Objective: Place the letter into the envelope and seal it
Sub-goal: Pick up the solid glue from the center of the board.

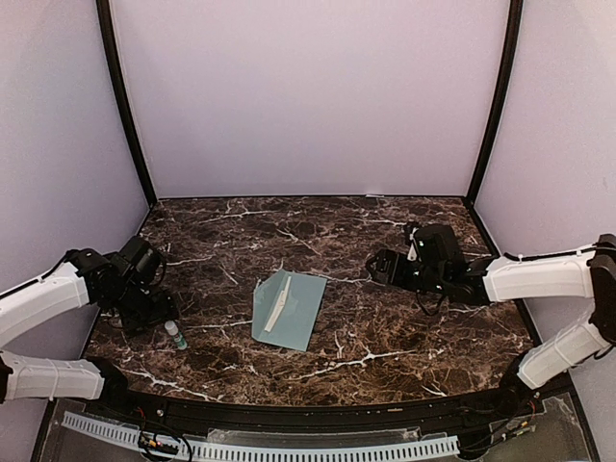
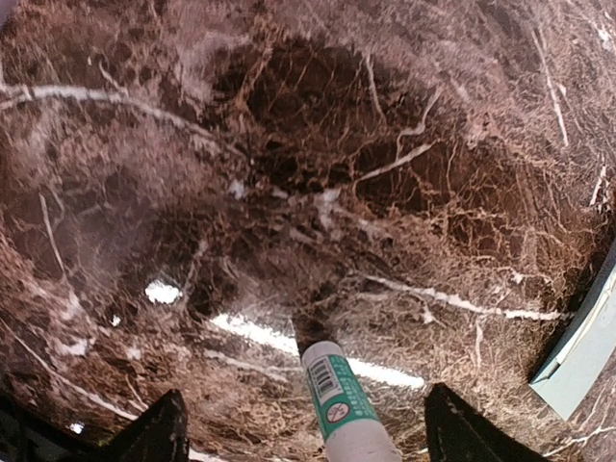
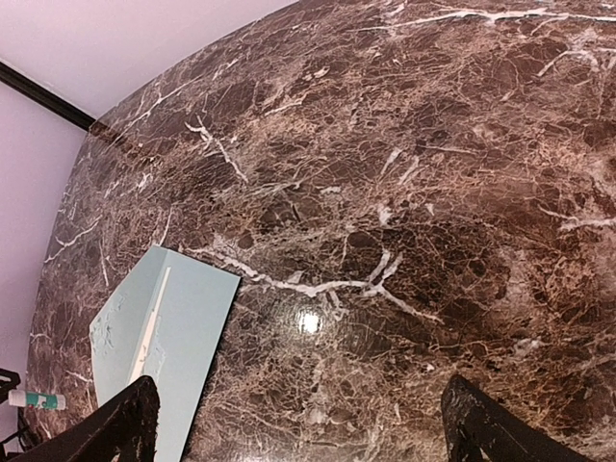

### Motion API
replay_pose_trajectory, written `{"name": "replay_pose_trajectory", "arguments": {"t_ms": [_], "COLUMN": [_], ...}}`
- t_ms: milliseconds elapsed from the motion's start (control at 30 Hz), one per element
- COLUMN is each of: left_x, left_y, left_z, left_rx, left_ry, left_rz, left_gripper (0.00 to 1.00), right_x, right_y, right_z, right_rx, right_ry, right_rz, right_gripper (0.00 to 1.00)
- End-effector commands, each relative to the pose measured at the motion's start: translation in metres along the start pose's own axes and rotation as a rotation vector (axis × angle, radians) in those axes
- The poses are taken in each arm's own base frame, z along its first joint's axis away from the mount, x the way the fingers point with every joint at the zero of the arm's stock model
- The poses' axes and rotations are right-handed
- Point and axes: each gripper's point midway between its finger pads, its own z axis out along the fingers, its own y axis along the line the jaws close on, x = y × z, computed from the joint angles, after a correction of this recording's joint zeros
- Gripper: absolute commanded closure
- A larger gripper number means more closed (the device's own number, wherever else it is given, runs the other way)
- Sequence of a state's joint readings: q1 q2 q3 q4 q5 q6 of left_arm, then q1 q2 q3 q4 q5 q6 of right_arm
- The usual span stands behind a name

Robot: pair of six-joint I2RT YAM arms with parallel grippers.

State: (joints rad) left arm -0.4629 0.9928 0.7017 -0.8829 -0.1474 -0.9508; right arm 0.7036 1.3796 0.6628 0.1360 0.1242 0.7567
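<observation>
The pale teal envelope (image 1: 291,310) lies flat mid-table, its flap opened out along the left side. Only a narrow cream strip of the letter (image 1: 279,310) shows along the flap's edge; the rest is hidden. The right wrist view shows the envelope (image 3: 183,327) and the strip (image 3: 152,322) at lower left. My left gripper (image 1: 166,313) is open at the table's left, well left of the envelope. A glue stick (image 2: 345,409) stands untouched between its spread fingers (image 2: 154,433). My right gripper (image 1: 377,268) is open to the envelope's right, with bare marble between its fingertips (image 3: 491,428).
The white and green glue stick (image 1: 176,335) stands upright just left of the envelope, whose corner (image 2: 589,351) enters the left wrist view at right. The dark marble table (image 1: 385,337) is walled by pale panels on three sides.
</observation>
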Motion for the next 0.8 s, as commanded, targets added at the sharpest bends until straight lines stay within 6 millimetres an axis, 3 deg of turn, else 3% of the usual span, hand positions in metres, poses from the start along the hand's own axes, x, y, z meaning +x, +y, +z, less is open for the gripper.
{"name": "replay_pose_trajectory", "arguments": {"t_ms": [0, 200, 333, 767], "left_x": [0.016, 0.026, 0.032, 0.031], "left_y": [-0.007, -0.006, -0.004, -0.005], "left_z": [0.008, 0.013, 0.018, 0.015], "left_rx": [0.056, 0.077, 0.062, 0.054], "left_ry": [0.073, 0.106, 0.135, 0.141], "left_rz": [-0.030, -0.016, 0.001, 0.039], "left_gripper": [0.19, 0.29, 0.44, 0.69], "right_x": [-0.004, 0.001, 0.006, 0.012], "right_y": [0.004, 0.005, 0.005, 0.004], "right_z": [0.005, 0.010, 0.014, 0.019], "right_rx": [-0.027, -0.041, -0.052, -0.060], "right_ry": [-0.015, -0.003, 0.014, 0.029], "right_rz": [-0.002, 0.018, 0.029, 0.048], "right_gripper": [0.02, 0.02, 0.03, 0.03]}}
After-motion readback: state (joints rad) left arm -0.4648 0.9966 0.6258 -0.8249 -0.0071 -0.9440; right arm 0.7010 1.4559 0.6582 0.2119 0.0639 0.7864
